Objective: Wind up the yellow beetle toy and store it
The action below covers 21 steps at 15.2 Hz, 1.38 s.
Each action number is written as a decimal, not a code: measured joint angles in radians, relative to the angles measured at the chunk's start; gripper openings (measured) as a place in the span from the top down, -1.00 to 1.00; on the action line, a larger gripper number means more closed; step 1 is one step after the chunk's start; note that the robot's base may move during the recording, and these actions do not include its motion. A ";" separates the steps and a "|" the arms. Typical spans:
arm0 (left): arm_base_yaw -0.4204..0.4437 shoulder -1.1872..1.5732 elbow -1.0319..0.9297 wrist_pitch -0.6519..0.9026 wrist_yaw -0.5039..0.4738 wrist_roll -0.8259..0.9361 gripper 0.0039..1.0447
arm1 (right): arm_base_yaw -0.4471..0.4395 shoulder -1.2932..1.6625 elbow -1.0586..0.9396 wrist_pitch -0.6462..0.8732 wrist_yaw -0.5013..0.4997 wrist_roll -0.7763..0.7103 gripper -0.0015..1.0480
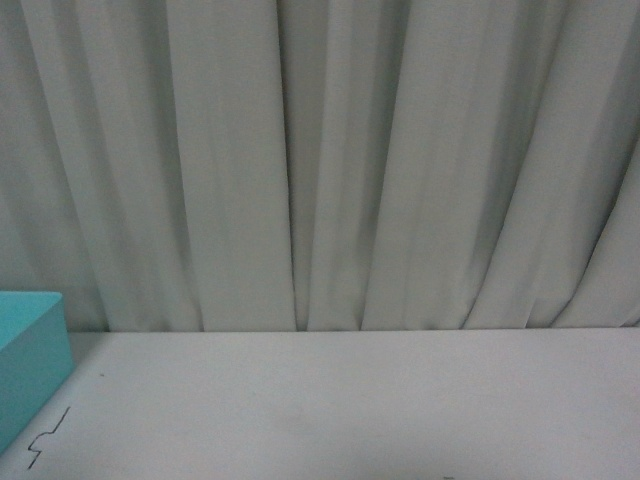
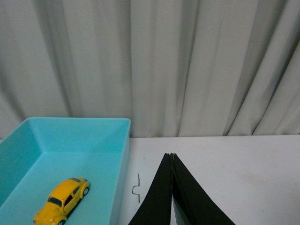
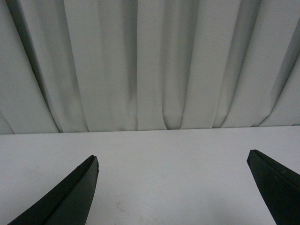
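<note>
The beetle (image 2: 62, 200) lies inside the teal bin (image 2: 123, 154), at the lower left of the left wrist frame, resting on the bin's floor with its nose toward the lower left corner. Nothing touches it. From that, the storing step looks done; whether the toy was wound cannot be read from these pictures.

The left end effector (image 2: 171, 156) sits at the lower centre of that frame, its two dark fingers pressed together at the tips with nothing between them, over the white surface (image 2: 234, 173) just beside the bin's wall. A small dark squiggle (image 2: 136, 188) marks the surface between the bin and the fingers.

The right end effector (image 3: 172, 159) is spread wide, one finger at the lower left and one at the lower right of its frame, holding nothing, with bare surface between them.

In the front frame only a corner of the bin (image 1: 30, 360) shows at the lower left, and neither arm. What seems left is at most pulling the arms back.
</note>
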<state>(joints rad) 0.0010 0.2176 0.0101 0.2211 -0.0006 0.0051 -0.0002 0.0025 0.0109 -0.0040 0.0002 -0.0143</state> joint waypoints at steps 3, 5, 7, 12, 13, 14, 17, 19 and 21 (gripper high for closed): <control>0.000 -0.016 0.000 -0.018 0.000 0.000 0.97 | 0.000 0.000 0.000 0.000 0.000 0.000 -0.87; 0.000 -0.027 0.000 -0.033 0.000 0.000 0.97 | 0.000 0.000 0.000 0.000 0.000 0.000 -0.87; 0.000 -0.109 0.002 -0.150 0.000 0.000 0.97 | 0.000 0.000 0.000 0.000 0.000 0.000 -0.87; 0.000 -0.215 0.000 -0.226 0.000 -0.002 0.94 | 0.000 0.000 0.000 0.000 0.000 0.000 -0.87; 0.000 -0.215 0.000 -0.226 0.000 -0.002 0.71 | 0.000 0.000 0.000 0.000 0.000 0.000 -0.87; 0.000 -0.215 0.000 -0.226 0.000 -0.002 0.47 | 0.000 0.000 0.000 0.000 0.000 0.000 -0.87; 0.000 -0.215 0.000 -0.226 0.000 -0.002 -0.19 | 0.000 0.000 0.000 0.000 0.000 0.000 -0.87; 0.000 -0.215 0.000 -0.226 0.000 -0.002 -0.64 | 0.000 0.000 0.000 0.000 0.000 0.000 -0.87; 0.000 -0.215 0.000 -0.226 0.000 -0.002 -0.87 | 0.000 0.000 0.000 0.000 0.000 0.000 -0.87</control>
<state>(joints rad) 0.0006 0.0025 0.0105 -0.0048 -0.0006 0.0036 -0.0002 0.0025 0.0109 -0.0040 0.0006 -0.0143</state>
